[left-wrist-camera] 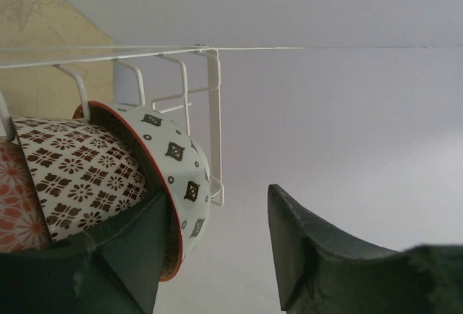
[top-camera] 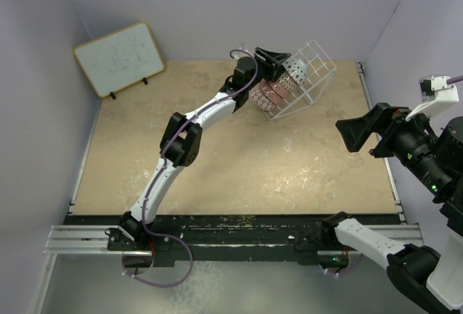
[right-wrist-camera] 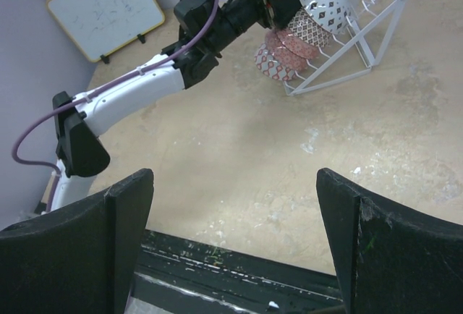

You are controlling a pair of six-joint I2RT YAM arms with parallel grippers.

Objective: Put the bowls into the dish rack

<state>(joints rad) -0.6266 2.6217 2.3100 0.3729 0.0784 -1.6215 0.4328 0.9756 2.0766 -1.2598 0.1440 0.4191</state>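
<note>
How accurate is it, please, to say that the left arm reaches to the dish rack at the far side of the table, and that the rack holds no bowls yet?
Not quite: the dish rack is not empty. The right wrist view shows several bowls standing in it on edge. The rest holds: the left arm does reach to the rack at the far side of the table.

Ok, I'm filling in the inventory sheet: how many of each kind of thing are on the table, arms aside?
Bowls: 5 in view
Dish rack: 1
Whiteboard: 1
Total: 7
</note>
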